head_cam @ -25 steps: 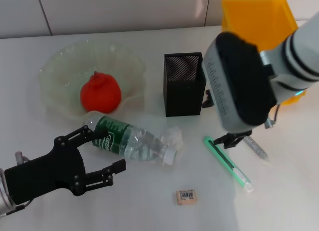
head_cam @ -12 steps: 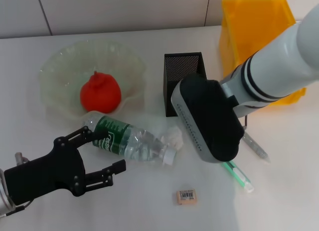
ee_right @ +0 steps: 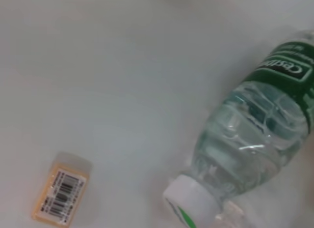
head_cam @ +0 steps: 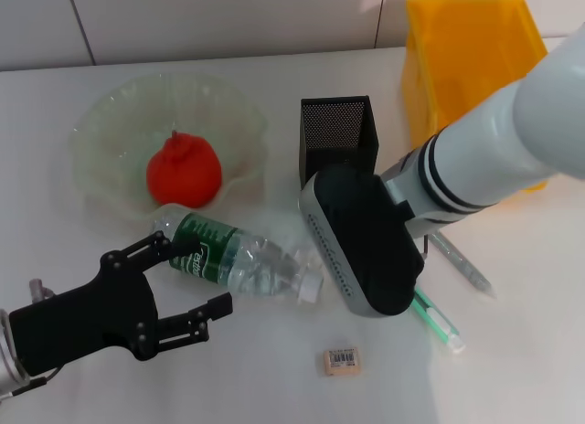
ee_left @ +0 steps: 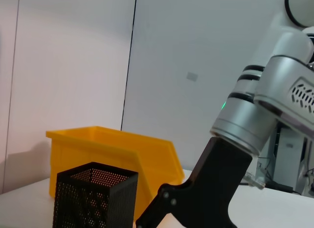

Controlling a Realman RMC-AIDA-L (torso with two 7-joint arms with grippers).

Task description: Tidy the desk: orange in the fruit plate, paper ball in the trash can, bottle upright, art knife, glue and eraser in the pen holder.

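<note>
**Open left fingers at the lying bottle, right gripper low over its cap end**

The left gripper [head_cam: 208,276] has its fingers [head_cam: 174,248] spread apart, gripping nothing. One finger overlaps the base end of the bottle [head_cam: 242,259], which lies on its side on the tabletop [head_cam: 91,378]; contact cannot be told. The right gripper [ee_left: 167,208] hangs low beside the cap, hidden under its own wrist in the head view, so its grasp cannot be told. The paper ball does not show clearly. If that is the target, the descent should stay clear of the cap so the bottle does not roll. The eraser [head_cam: 340,361] lies nearer the robot. The orange [head_cam: 185,173] sits in the fruit plate [head_cam: 101,122], with the pen holder [head_cam: 336,136] and trash can [head_cam: 466,49] beyond.
</note>
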